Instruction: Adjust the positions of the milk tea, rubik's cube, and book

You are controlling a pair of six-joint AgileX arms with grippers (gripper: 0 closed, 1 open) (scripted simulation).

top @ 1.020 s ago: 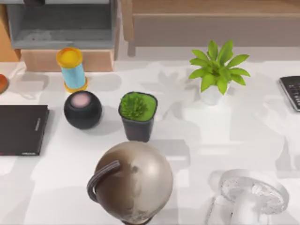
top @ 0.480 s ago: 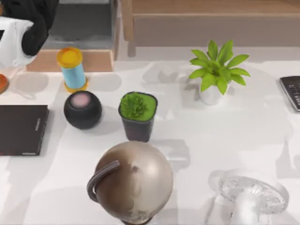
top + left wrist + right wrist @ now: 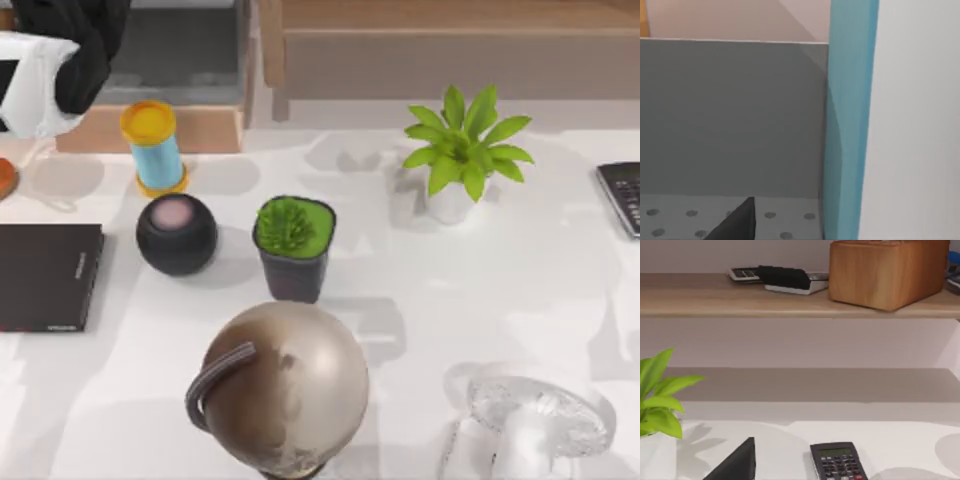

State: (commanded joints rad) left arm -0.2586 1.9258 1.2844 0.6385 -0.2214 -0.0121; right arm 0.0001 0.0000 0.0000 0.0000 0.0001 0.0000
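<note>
Nearest the camera in the top view stand a brown globe and a clear glass fan-like piece on the white tabletop. Next back come a thin flat black book at the left edge, a black round speaker and a dark pot of grass. Farther still, the milk tea stands upright just behind the speaker, apart from it, with a leafy plant to the right and a calculator at the right edge. At the far left corner the left arm reaches over a grey open box; its tool is hidden there, so I cannot tell whether it is wide or narrow. The left wrist view shows a teal-blue slab, probably the book, standing upright close against the grey box wall. The right wrist view looks across the calculator to a wooden shelf; the right tool's state cannot be told either. Judging by this, the milk tea looks untouched, the book seems to be the step in hand, and the rubik's cube is yet to be dealt with.
</note>
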